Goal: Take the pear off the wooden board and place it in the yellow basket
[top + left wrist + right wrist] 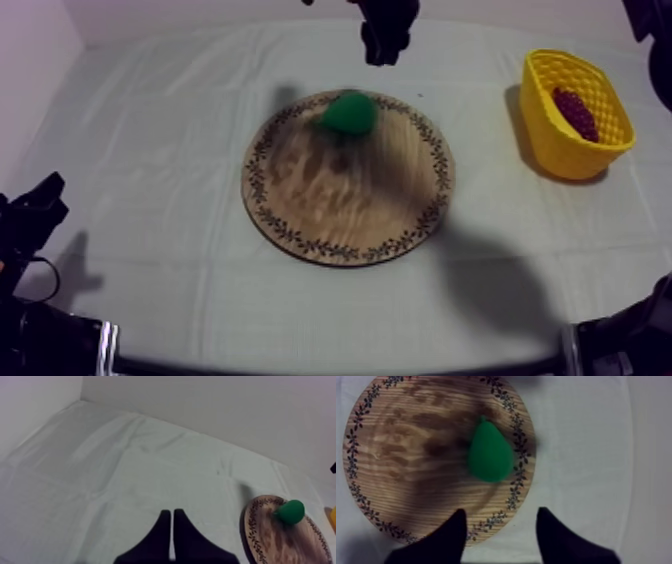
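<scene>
The pear [349,113] sits at 12 o'clock on the wooden board [340,210]. My right pincer [501,511], spread apart, is the nearer one. The pear lies at its 12 o'clock, stem pointing away.

In the top view the right gripper [382,58], just beyond the far rim of the wooden board [348,215], is a blur, its arm cut off by the picture's edge. Right of the board, the wall of the yellow basket [560,150] hides part of the grapes [575,112]. In the left wrist view the board is cut off, and the basket beyond it is a yellow sliver.
</scene>
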You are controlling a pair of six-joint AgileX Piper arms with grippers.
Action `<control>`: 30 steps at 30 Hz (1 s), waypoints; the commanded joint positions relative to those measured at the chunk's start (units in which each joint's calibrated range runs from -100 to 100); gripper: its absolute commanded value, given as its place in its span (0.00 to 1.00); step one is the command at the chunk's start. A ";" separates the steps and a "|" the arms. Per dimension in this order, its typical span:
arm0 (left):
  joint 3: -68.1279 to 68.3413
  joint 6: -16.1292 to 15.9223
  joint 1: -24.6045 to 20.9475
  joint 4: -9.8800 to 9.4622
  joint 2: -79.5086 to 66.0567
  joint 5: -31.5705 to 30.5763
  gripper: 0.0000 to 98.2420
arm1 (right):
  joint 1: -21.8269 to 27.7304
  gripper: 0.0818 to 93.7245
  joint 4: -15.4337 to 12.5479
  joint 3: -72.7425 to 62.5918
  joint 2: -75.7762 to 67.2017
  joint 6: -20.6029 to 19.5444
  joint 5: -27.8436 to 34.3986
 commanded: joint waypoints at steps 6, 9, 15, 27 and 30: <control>0.00 0.01 0.00 -0.01 0.00 -0.01 0.00 | -0.50 0.68 0.30 0.49 0.87 -0.42 -0.65; 0.00 0.01 0.00 -0.01 0.00 -0.01 0.00 | -0.70 0.69 0.37 0.50 1.64 -0.54 -1.02; 0.00 0.01 0.00 -0.01 0.00 -0.01 0.00 | -0.62 0.69 -0.14 0.13 4.09 0.32 -1.54; 0.00 0.01 0.00 -0.01 0.00 -0.01 0.00 | -0.40 0.70 -1.25 -0.05 9.71 3.05 -1.46; 0.00 0.01 0.00 -0.01 0.00 -0.01 0.00 | -0.57 0.70 -1.51 -0.46 11.18 3.22 -1.90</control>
